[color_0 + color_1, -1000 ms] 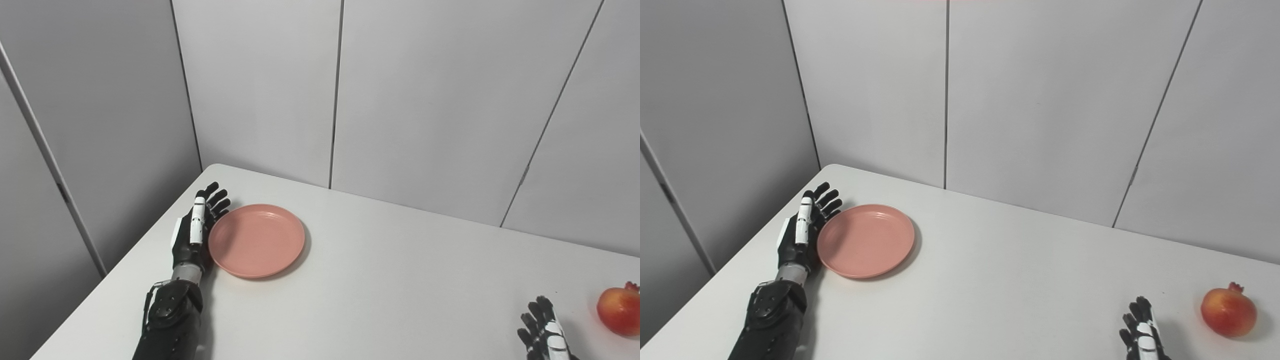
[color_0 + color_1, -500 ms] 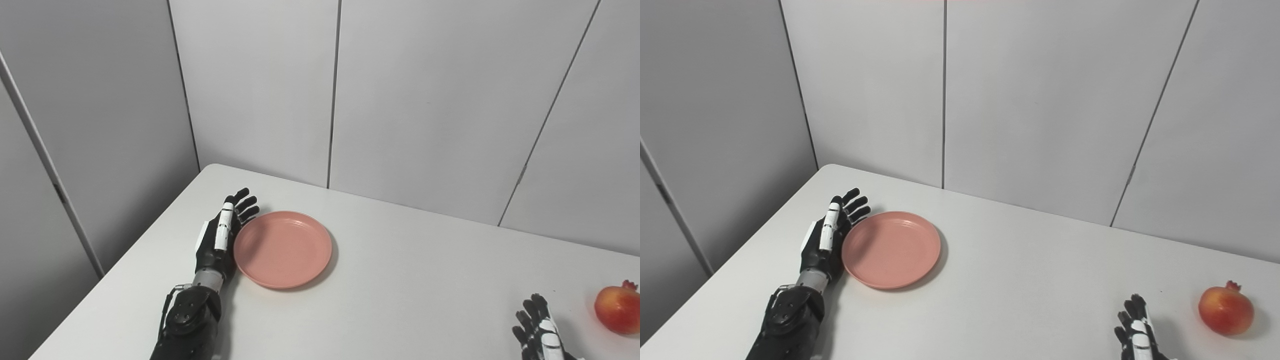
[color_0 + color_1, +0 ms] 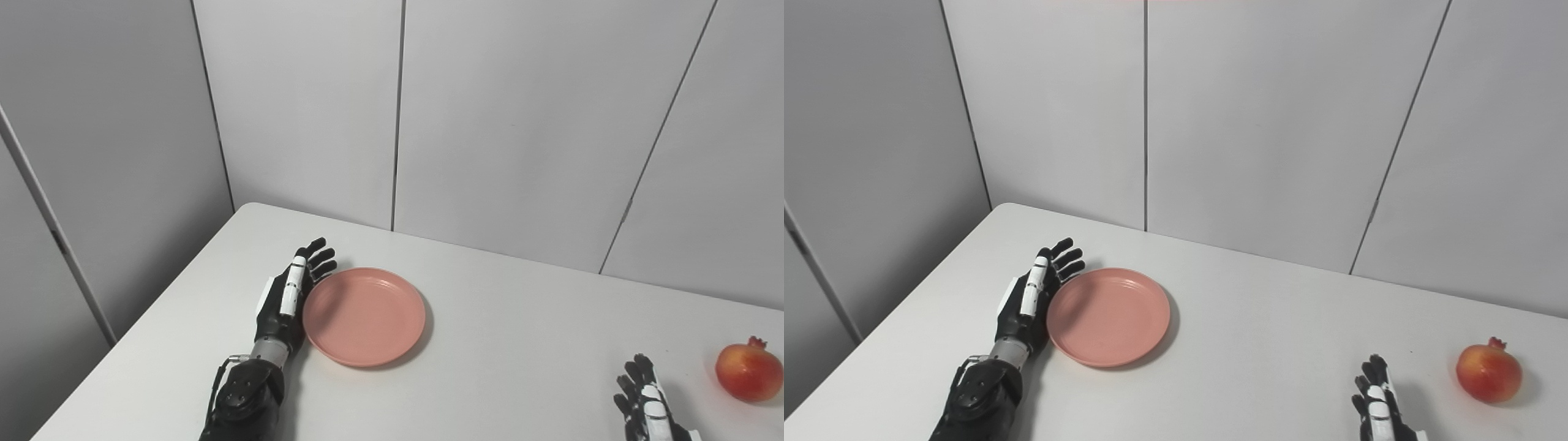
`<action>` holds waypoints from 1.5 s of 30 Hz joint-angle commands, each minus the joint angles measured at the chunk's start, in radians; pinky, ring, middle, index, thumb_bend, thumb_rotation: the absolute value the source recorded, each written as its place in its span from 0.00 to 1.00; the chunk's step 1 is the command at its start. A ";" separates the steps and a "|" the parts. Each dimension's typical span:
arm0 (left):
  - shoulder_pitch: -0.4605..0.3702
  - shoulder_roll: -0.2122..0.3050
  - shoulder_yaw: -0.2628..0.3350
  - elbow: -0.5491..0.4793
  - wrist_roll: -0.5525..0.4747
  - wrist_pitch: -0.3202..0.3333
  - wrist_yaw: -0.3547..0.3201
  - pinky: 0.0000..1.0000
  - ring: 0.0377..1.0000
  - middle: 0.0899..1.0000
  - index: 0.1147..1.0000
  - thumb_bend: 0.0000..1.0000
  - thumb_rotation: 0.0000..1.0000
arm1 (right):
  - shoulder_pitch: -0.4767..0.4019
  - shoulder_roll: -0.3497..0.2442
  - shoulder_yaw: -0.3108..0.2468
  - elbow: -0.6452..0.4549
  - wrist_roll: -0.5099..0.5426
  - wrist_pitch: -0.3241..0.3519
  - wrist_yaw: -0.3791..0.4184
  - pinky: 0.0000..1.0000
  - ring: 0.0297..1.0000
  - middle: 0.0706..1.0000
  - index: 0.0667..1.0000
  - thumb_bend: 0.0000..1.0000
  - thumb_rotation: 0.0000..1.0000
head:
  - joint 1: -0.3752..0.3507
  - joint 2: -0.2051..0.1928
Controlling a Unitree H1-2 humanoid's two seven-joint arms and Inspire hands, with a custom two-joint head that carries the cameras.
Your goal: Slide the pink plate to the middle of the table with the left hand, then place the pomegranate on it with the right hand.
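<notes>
Pink plate [image 3: 364,316] matt plastic; table [image 3: 502,343] smooth, matt white.

We see a plain white rectangular table [image 3: 502,343] set into a corner — its far edge runs just beside pale grey wall panels [image 3: 514,122] divided by thin dark vertical seams [image 3: 398,116]. On the left, another grey panelled wall [image 3: 104,153] meets them at the corner. The light is soft and even — shadows on the tabletop stay faint.

Bright, even, diffuse lighting; soft faint shadows, no glare, everything sharply focused.
</notes>
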 commanded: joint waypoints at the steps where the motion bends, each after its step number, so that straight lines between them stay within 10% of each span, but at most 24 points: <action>1: 0.016 -0.014 -0.017 -0.009 0.006 0.059 -0.014 0.83 0.84 0.84 0.82 0.39 1.00 | -0.012 0.005 -0.001 -0.018 0.002 -0.019 0.001 1.00 0.99 0.99 1.00 0.15 1.00 | -0.006 0.004; 45: -0.007 -0.127 -0.137 0.006 0.079 0.077 -0.065 0.81 0.82 0.81 0.79 0.38 1.00 | -0.015 0.046 0.025 -0.001 -0.058 -0.051 -0.011 0.98 0.96 0.97 0.98 0.23 1.00 | -0.152 0.061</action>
